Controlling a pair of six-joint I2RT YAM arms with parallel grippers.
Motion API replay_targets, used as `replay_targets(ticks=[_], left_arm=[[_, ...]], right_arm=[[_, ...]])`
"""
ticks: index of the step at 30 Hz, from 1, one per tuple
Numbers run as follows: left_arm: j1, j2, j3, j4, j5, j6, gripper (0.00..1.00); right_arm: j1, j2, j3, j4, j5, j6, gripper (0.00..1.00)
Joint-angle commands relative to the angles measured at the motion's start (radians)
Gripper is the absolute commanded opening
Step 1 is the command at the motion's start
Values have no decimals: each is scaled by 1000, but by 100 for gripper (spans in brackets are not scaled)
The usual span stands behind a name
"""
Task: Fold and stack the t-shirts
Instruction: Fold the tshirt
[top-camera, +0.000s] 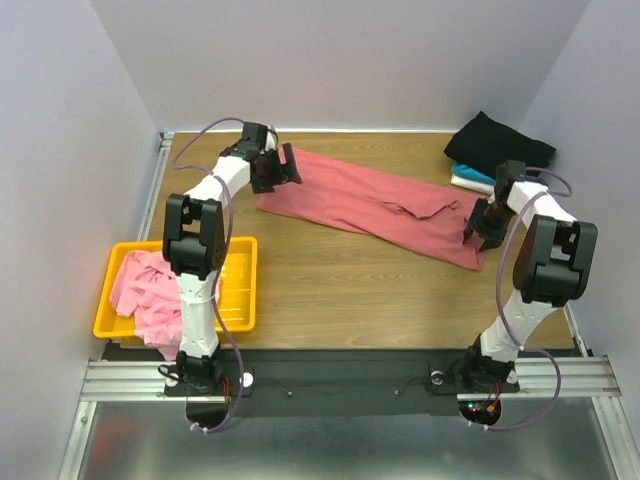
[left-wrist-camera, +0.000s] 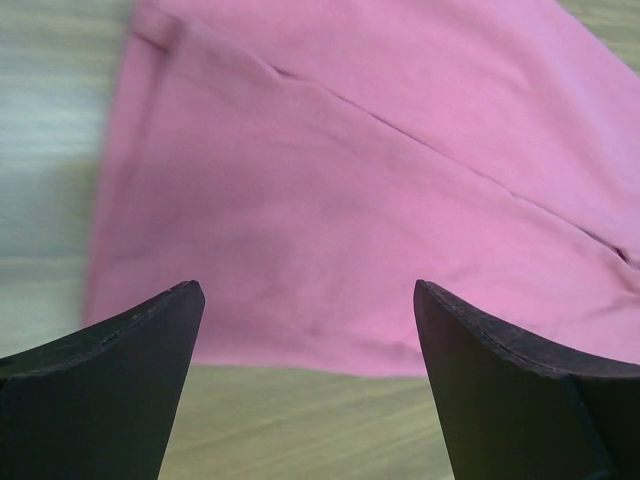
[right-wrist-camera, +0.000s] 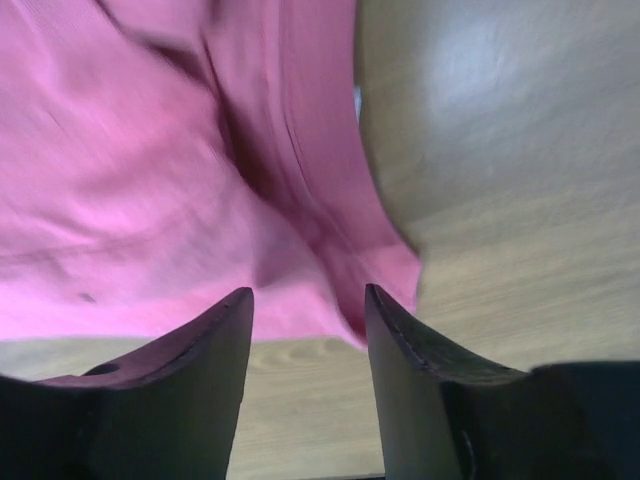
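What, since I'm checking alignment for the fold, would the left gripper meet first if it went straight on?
Likely the dusty-red t-shirt, near its edge: the open left gripper points at it, cloth filling the view ahead. How far is unclear.

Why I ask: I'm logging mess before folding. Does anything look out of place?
The pink shirt hangs over the yellow basket's near rim, and the red shirt lies slanted across the table, bunched near its right end. Nothing looks damaged.
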Motion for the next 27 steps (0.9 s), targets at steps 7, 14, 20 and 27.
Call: replay_targets(ticks=[7, 14, 20, 27], left_arm=[[-80, -64, -151, 65, 15, -85, 99], [-78, -24, -139, 56, -14, -65, 99], [-69, -42, -169, 33, -58, -65, 99], [-37, -57, -211, 42, -66, -67, 99]], right_arm=[[-10, -122, -123, 15, -62, -13, 57], [-13, -101, -139, 27, -70, -23, 56], [-16, -90, -156, 27, -67, -25, 55], [-16, -102, -202, 30, -59, -31, 50]])
